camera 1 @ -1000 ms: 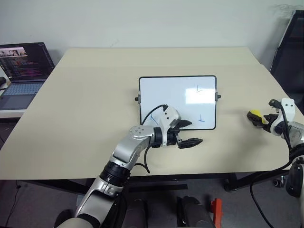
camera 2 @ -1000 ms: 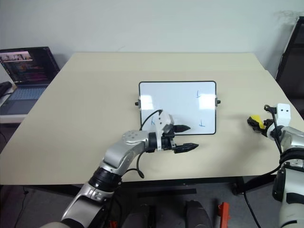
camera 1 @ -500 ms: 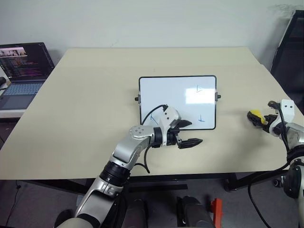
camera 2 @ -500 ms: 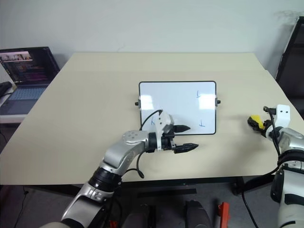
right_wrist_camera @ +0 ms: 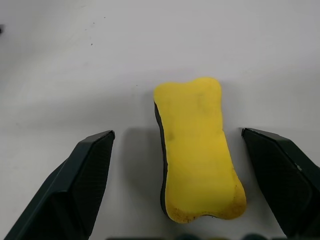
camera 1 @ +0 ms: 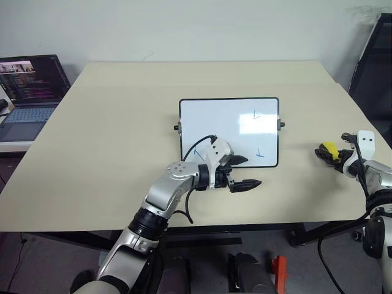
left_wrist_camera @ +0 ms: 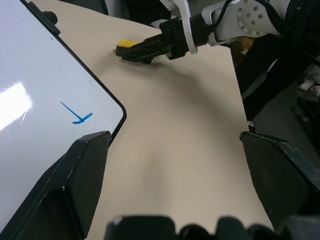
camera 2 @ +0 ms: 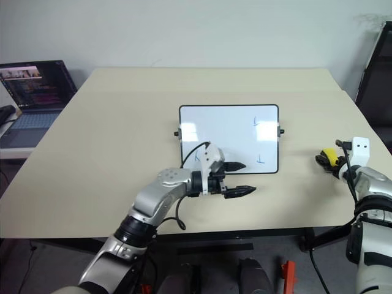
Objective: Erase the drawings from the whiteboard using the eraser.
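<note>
eraser point(right_wrist_camera: 197, 150): lay on the counter point(camera 1: 110, 141), well right of the whiteboard point(camera 1: 228, 131), between the right gripper's point(camera 1: 329, 152) released jaws, untouched | left gripper point(camera 1: 240, 172): jaws released, holding nothing, at the whiteboard's near edge | drawings point(camera 1: 260, 153): blue strokes on the board

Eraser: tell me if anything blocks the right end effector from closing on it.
Nothing visible does. The eraser lies flat on the table, between the open fingers of the right end effector, with bare table on both sides of it.
</note>
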Motion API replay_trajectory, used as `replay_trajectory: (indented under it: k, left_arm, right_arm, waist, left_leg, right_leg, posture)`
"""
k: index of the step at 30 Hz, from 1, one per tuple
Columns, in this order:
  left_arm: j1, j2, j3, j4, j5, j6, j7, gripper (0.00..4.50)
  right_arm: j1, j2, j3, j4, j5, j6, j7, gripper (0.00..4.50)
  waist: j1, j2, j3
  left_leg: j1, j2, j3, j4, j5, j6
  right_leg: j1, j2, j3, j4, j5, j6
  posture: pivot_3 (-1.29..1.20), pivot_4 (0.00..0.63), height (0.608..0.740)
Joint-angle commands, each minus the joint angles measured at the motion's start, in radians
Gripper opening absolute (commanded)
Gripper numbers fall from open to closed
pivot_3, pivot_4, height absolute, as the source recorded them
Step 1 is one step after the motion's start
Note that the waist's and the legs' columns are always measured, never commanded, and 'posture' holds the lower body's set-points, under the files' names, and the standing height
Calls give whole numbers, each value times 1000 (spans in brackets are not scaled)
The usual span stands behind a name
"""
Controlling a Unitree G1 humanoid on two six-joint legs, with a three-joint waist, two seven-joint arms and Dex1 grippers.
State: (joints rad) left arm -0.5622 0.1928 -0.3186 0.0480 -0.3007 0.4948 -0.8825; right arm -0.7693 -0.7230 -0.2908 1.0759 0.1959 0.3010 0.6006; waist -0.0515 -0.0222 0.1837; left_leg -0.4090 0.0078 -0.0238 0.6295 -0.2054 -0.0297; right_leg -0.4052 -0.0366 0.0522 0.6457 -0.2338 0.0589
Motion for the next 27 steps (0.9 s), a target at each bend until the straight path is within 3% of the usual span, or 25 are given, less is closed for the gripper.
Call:
replay_trajectory:
  k: [1,14,27]
  left_arm:
    - [-8,-8,-4,-37,0,-6,1,4500]
    - [-3,-40,-19,-19,14,-25,0,4500]
    - [22,-35,-24,-45,18,-21,5,4500]
  right_arm:
    - [-54,-44,31,-10,-33,36,9,4297]
    - [-315,-112,262,108,-224,311,123,4297]
    - [-360,-93,293,188,-275,283,128,4297]
  waist:
    - [0,0,0]
    - [-2,0,0]
    - [-4,0,0]
  left_leg:
    - [0,0,0,0,0,0]
    - [1,0,1,0,0,0]
    - [1,0,1,0,0,0]
  right_leg:
    - [0,0,0,0,0,0]
    - [0,0,1,0,0,0]
    - [0,0,1,0,0,0]
  posture:
    - [0,150,740]
    - [0,150,740]
    - [0,150,740]
